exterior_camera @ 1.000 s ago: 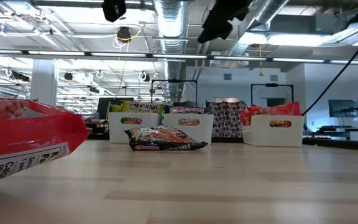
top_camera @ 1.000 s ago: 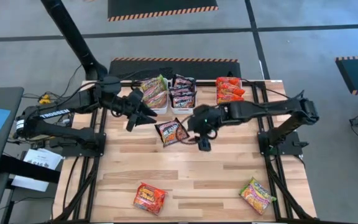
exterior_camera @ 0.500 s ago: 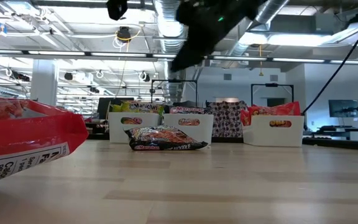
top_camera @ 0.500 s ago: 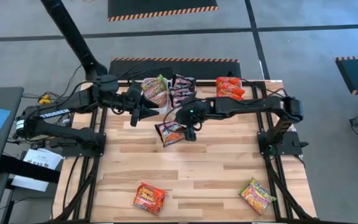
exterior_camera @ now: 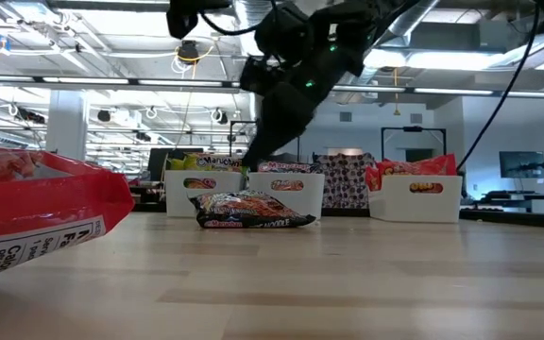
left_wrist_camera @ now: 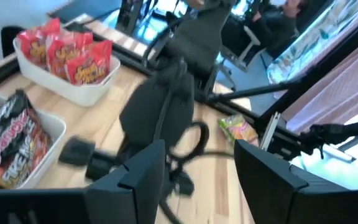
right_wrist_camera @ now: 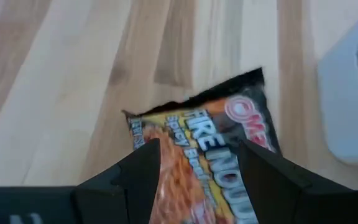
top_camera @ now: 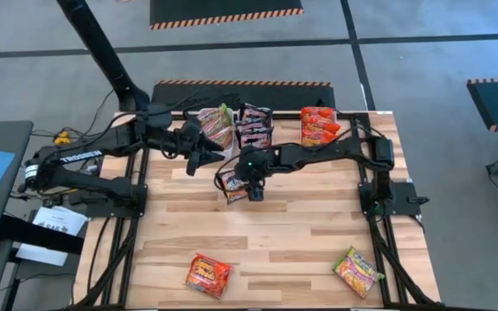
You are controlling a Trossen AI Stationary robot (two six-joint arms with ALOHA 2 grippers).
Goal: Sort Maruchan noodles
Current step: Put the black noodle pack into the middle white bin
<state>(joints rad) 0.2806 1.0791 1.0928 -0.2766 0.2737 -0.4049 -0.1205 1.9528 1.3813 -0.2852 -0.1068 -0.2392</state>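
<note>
A dark Maruchan packet (top_camera: 231, 183) lies flat on the table just in front of the trays. My right gripper (top_camera: 253, 190) hangs open just above it, slanting down; in its wrist view the packet (right_wrist_camera: 204, 146) shows between the two fingers, and the low view shows the gripper (exterior_camera: 252, 159) clear of the packet (exterior_camera: 253, 210). My left gripper (top_camera: 209, 161) hovers open and empty in front of the tray of green-yellow packets (top_camera: 216, 128). A loose red packet (top_camera: 207, 275) and a loose green-yellow packet (top_camera: 358, 270) lie near the front edge.
Three white trays stand along the far edge: green-yellow packets (exterior_camera: 200, 190), dark packets (top_camera: 254, 125) and red packets (top_camera: 318, 125). The two arms are close together above the table's far middle. Bare wood (top_camera: 301, 233) lies between the trays and the front packets.
My right gripper has come down and gone toward the table's left edge, from beside the dark packet to just over it, staying open. The packets have not moved.
</note>
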